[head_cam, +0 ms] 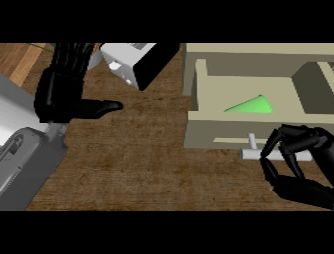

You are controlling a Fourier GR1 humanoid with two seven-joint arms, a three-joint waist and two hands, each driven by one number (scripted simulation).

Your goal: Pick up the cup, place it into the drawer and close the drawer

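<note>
The beige drawer [198,84] stands pulled out at the upper right. Inside it lies a green cup [251,106], of which only a wedge shows above the drawer's front wall. A grey handle [252,153] sticks out from the drawer's front panel [221,131]. My right hand [308,163] is at that handle, fingers curled over the bar from above and thumb under it. My left hand [63,94] rests at the upper left, fingers straight and pointing up, thumb out to the right, holding nothing.
A white and black appliance [137,62] stands at the top, between my left hand and the drawer. My grey left forearm [19,161] crosses the lower left. Brown wooden counter [147,163] fills the middle.
</note>
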